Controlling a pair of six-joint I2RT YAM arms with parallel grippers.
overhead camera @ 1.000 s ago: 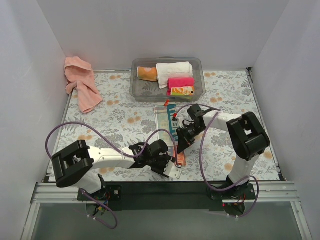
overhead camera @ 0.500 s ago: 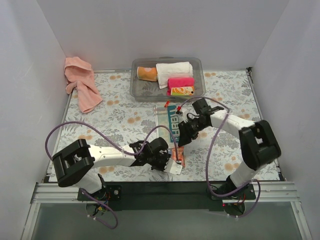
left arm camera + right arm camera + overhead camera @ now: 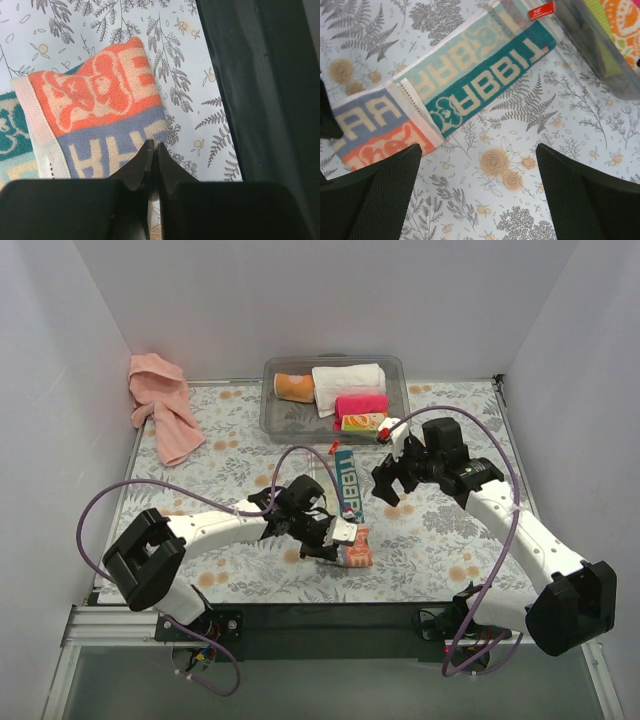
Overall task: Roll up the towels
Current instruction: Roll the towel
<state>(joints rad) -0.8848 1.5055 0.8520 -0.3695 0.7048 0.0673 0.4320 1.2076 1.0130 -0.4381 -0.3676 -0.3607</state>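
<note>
Roll tight, edges square: left jaws clamped on patterned cloth [image 3: 485, 85] folded end; right jaws wide, empty, above cloth.

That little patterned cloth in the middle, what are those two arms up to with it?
They are rolling towels. The left gripper is shut at the near end of the patterned cloth, which is folded over there; whether it pinches the fabric is unclear. The right gripper hangs open above the table beside the cloth's far end, holding nothing. The salmon-pink towel lies crumpled in the far left corner, not yet rolled.
</note>
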